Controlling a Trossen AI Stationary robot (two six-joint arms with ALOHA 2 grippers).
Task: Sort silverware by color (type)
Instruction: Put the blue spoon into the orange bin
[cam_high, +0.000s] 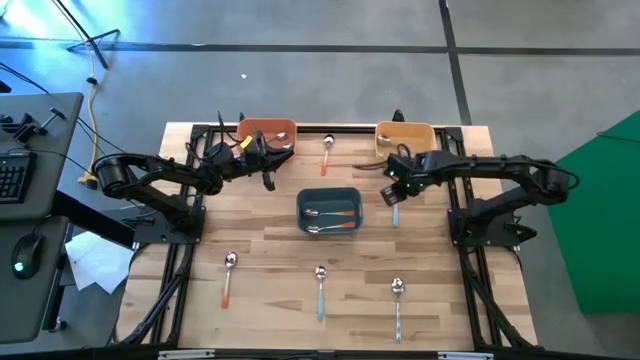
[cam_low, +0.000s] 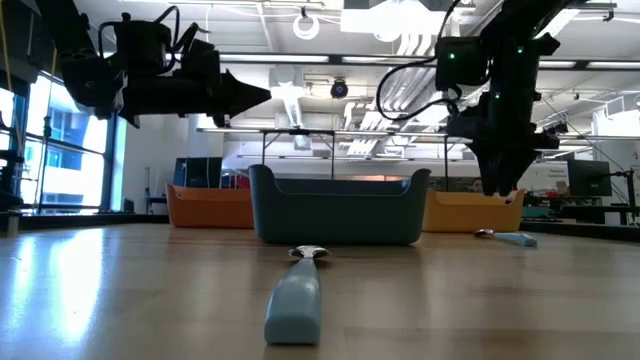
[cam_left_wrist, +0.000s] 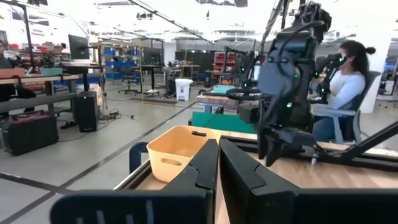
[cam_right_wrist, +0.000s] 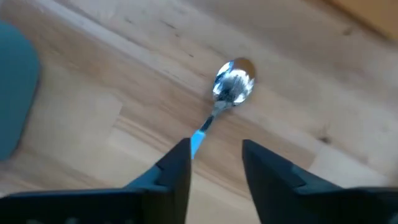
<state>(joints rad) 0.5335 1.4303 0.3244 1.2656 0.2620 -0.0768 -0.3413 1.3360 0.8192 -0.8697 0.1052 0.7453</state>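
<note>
My right gripper (cam_right_wrist: 214, 146) hangs open just above a light blue-handled spoon (cam_right_wrist: 233, 82) lying flat on the table to the right of the dark blue bin (cam_high: 330, 193). Its fingers are still above the spoon without touching it. In the low view, the right gripper (cam_low: 500, 190) stays clear of that spoon (cam_low: 505, 238). My left gripper (cam_left_wrist: 217, 168) is shut on nothing and points level across the table, raised beside the orange bin (cam_high: 266, 130). Two orange-handled spoons (cam_high: 330, 220) lie in the dark blue bin.
A yellow bin (cam_high: 405, 133) stands at the far edge, right of the orange bin, with an orange-handled spoon (cam_high: 327, 150) between them. Near the front edge lie an orange-handled spoon (cam_high: 229, 275), a blue-handled spoon (cam_high: 320, 290) and a silver spoon (cam_high: 397, 305). A person (cam_left_wrist: 345, 87) sits beyond the table.
</note>
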